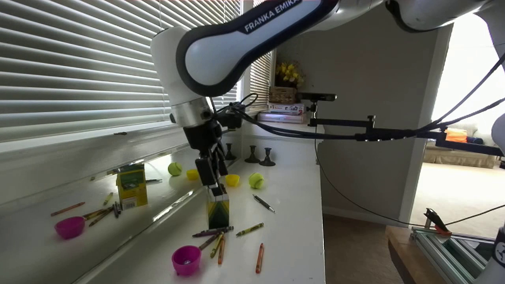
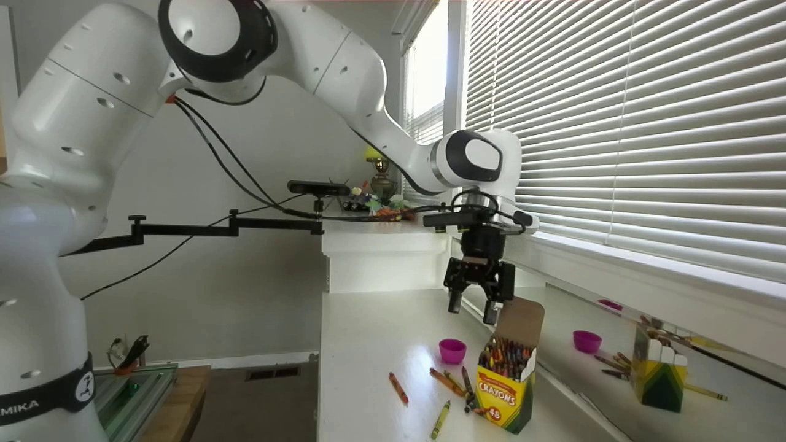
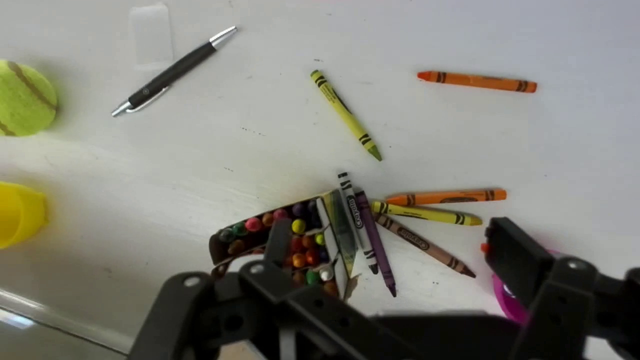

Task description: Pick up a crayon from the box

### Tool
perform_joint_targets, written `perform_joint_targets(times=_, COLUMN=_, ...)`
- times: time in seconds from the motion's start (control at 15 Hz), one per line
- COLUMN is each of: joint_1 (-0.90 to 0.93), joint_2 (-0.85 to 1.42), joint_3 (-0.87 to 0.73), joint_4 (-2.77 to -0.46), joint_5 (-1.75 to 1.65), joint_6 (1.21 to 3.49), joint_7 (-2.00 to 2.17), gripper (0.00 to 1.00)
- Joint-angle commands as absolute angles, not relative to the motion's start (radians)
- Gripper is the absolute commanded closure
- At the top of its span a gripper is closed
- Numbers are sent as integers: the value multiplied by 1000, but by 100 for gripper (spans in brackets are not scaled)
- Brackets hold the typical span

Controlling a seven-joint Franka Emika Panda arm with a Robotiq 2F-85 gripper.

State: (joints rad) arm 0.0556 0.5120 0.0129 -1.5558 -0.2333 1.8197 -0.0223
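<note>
the gripper [image 2: 473,307] hangs spread wide; in the wrist view one finger [image 3: 278,242] overlaps the box [image 2: 506,393], touch unclear. the box stands upright on the counter [image 2: 368,325]; an exterior view shows its label [image 2: 496,393], the wrist view the crayon tips inside.

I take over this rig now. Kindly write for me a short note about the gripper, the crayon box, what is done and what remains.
Gripper: open, holding nothing, close to the box.
Box: upright, lid up, crayons inside; loose crayons lie beside it.
Done: no crayon gripped yet.
Left: grip one crayon from the box and lift it. In the wrist view one finger overlaps the box, so perhaps re-centre before lowering.
</note>
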Motion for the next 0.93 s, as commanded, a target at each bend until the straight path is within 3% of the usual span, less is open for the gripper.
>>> perform_joint_targets(times=0.0, joint_1=69, joint_2=395, joint_3=7, joint_4=-1651, joint_5=-164, joint_6=1825, joint_7=149, gripper=0)
perform_joint_targets(times=0.4, joint_1=100, joint_2=232, joint_3=-9, joint_4=-1781, joint_5=-208, joint_6=1967, joint_7=426, gripper=0)
perform_joint_targets(times=0.47, joint_1=86, joint_2=326, joint_3=2, joint_4=-1673, joint_5=-191, joint_6=1893, joint_7=341, gripper=0)
perform_joint_targets(times=0.87, joint_1=88, joint_2=261, joint_3=0, joint_4=-1742, joint_5=-193, joint_6=1935, joint_7=396, gripper=0)
